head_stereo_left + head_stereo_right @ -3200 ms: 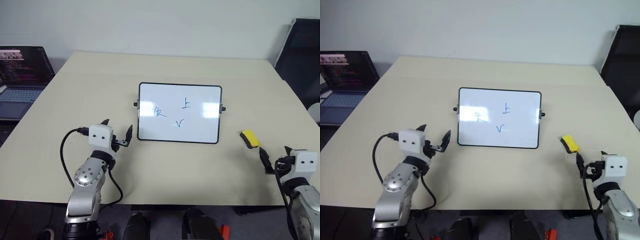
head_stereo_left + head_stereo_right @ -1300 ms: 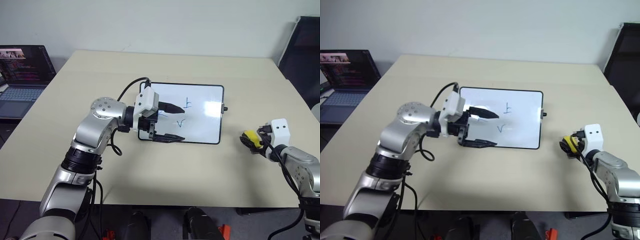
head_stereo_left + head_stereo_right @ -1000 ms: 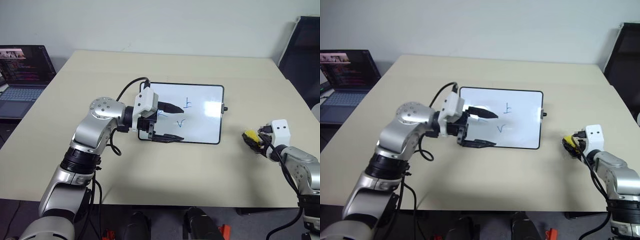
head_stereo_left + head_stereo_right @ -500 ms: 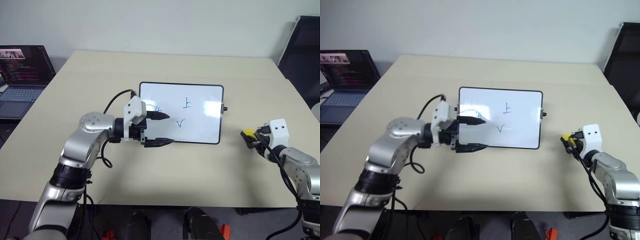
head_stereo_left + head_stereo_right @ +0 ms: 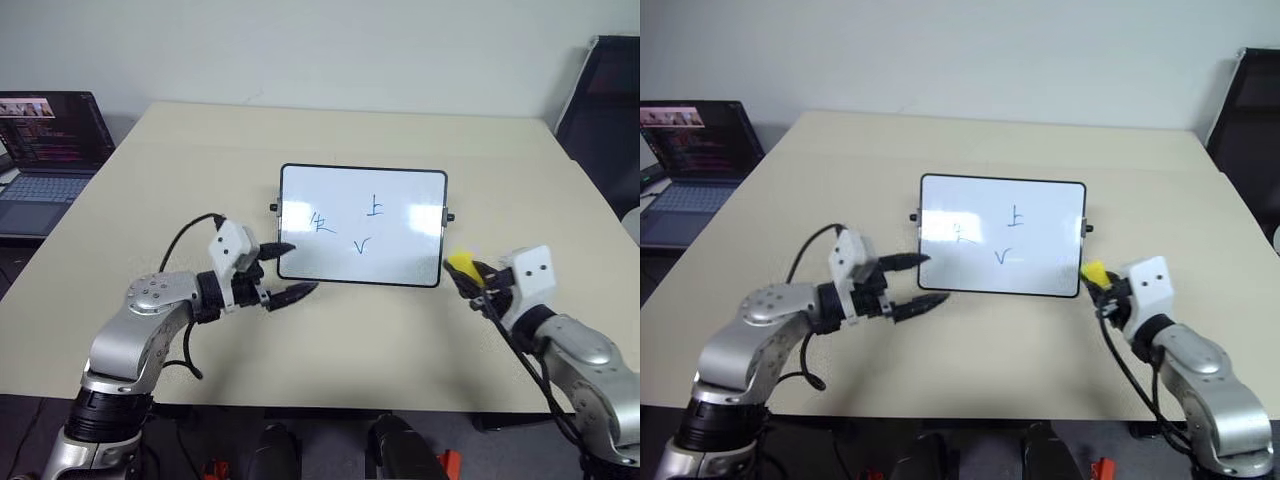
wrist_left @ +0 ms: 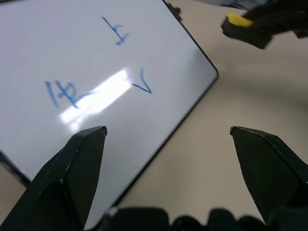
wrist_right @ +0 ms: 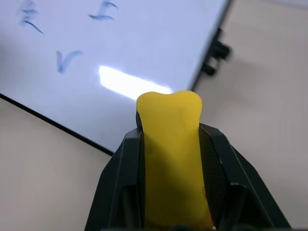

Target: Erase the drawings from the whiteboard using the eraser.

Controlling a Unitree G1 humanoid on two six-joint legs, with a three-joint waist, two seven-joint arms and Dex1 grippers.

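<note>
Right gripper is clamped on the yellow eraser, held just off the whiteboard's near right corner. Three blue drawings are seen on it. Left gripper is spread wide at the near left corner.

The scene was evenly and brightly lit from overhead. Glare patches shone on the glossy whiteboard, left and right of the drawings. Shadows on the table were soft. The eraser looked sharp close up.
</note>
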